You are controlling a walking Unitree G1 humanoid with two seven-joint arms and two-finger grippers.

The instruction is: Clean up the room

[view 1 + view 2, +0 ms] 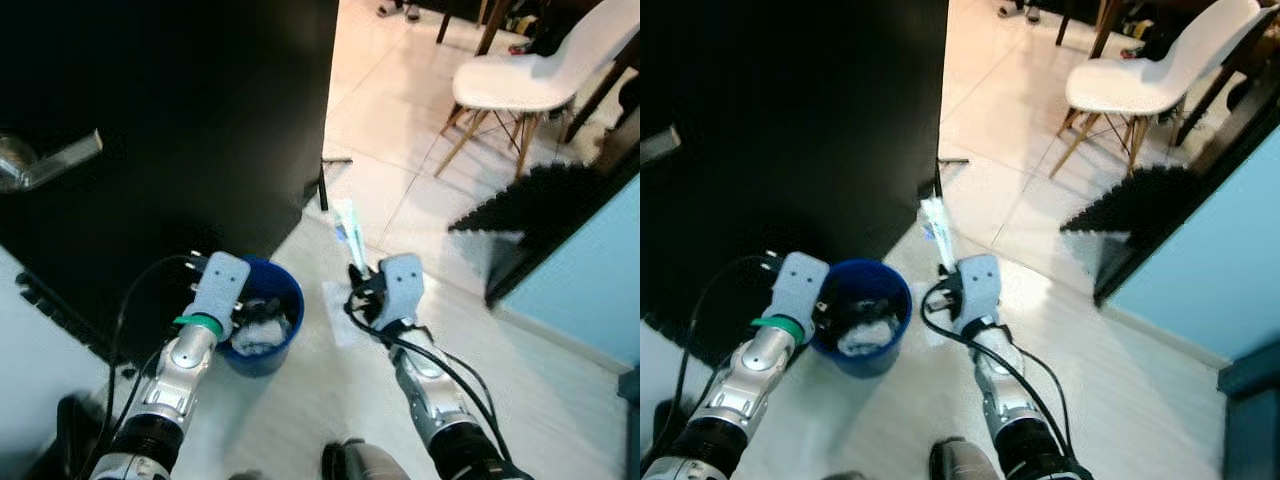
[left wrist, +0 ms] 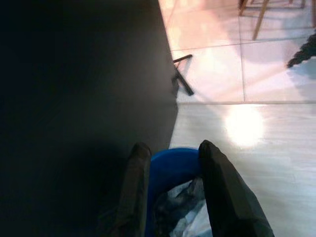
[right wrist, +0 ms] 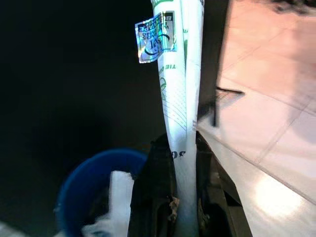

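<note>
— One white wrapper, long and narrow, green print and a shiny holographic sticker; the lettering is too broken to read.
— Where?
— Pinched upright in the right gripper, beside the blue bin of crumpled trash.
— Left gripper?
— Fingers open above the bin, empty.

Bright glare on tiles, door deep in shadow
</note>
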